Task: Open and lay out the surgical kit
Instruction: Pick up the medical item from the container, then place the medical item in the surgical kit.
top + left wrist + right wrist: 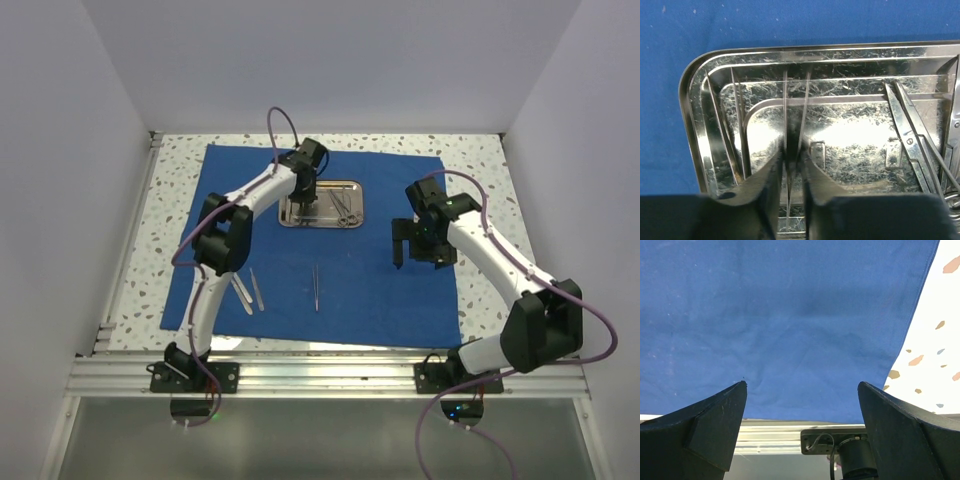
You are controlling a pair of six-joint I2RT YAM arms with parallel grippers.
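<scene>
Royal-blue cloth (400,290) lies spread flat over most of the speckled white surface (480,170), which shows as a bare margin along the cloth's far, left and right edges. The surgical kit is laid open on it. A shiny steel tray (352,187) sits on the far middle of the cloth. Nearer the arms, one thin silver instrument (316,287) lies alone, and two more (248,292) lie side by side to its left, close to the left arm.

The left tool (305,203) reaches down into the tray. From its wrist, its fingers (767,180) stand a narrow gap apart with slim tweezers (786,110) running between them. I cannot tell whether the pads actually press on it. Scissors (910,135) lie at the tray's right side, apart from that tool.

The right tool (408,250) hangs over bare cloth right of the tray. Its jaws are spread wide and hold nothing.

An aluminium rail (330,375) runs along the near edge and carries both arm bases. Plain white walls (60,150) close in the left, right and far sides. Purple cables (280,125) loop from each arm.
</scene>
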